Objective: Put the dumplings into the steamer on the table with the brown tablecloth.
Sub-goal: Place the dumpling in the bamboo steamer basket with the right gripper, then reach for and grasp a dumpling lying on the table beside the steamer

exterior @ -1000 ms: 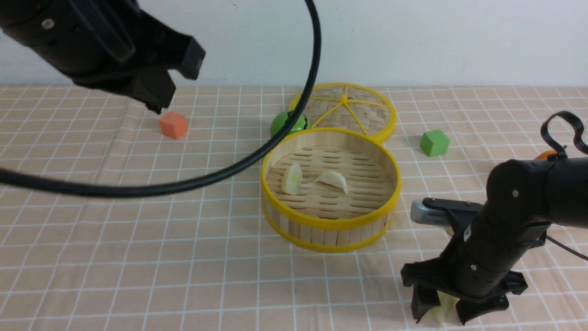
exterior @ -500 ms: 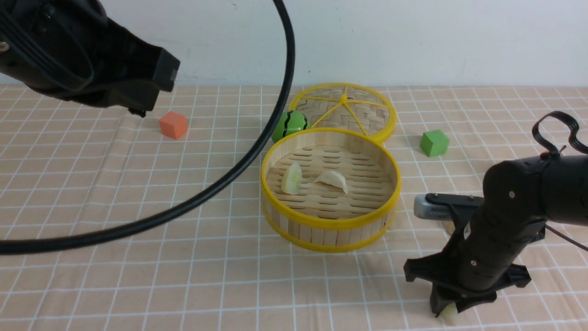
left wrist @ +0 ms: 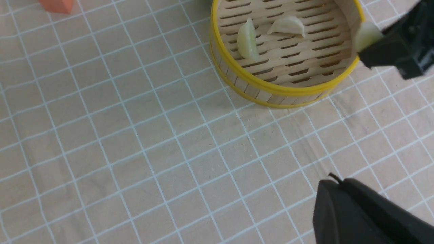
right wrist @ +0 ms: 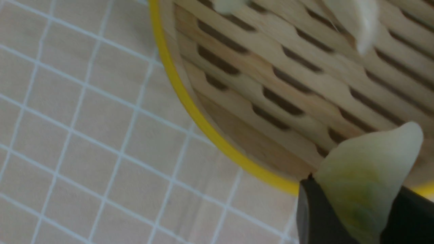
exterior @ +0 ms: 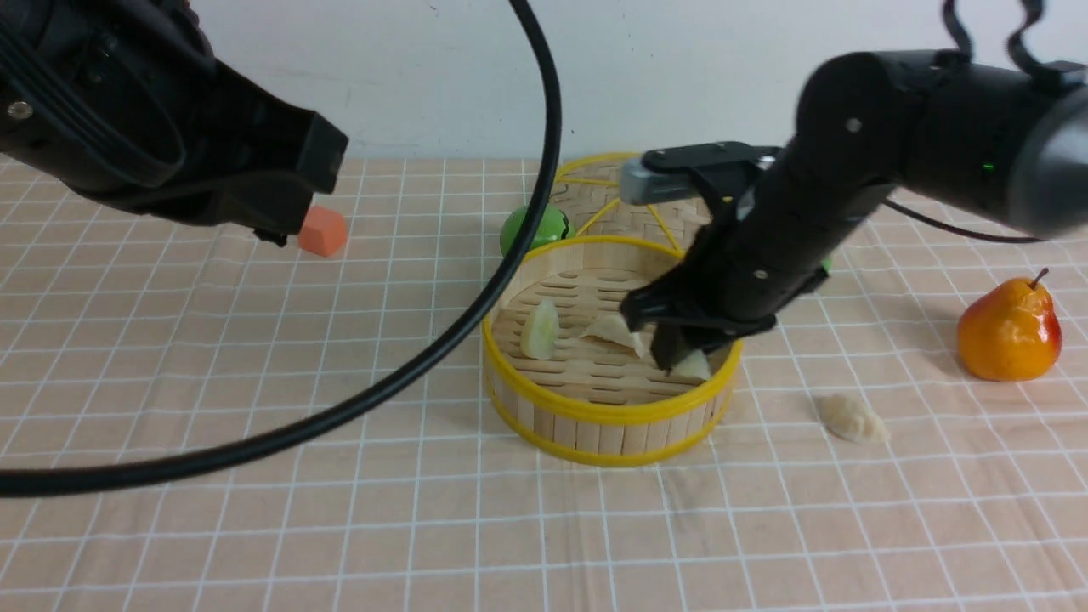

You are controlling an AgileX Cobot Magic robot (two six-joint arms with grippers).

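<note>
Dumplings: four counted. A pale green one (exterior: 541, 330) and a cream one (exterior: 614, 331) lie on the slatted floor of the steamer (exterior: 608, 414), near each other but apart. Third dumpling (exterior: 694, 366), greenish, is gripped between the right jaws, which pinch it from both sides. Its tip pokes out past the black fingertips. It hangs just inside the steamer's right wall, above rim height. It touches neither the floor nor wall. Fourth dumpling (exterior: 852, 418) lies loose on the brown tablecloth (exterior: 255, 510), right of the steamer and apart from the right jaws. Left jaws are pressed together, raised over the left side of the surface (exterior: 170, 561), well apart from the steamer. Lid (exterior: 586, 208) lies behind the steamer. Pear (exterior: 1009, 330) stands far right, orange cube (exterior: 323, 231) far left.
</note>
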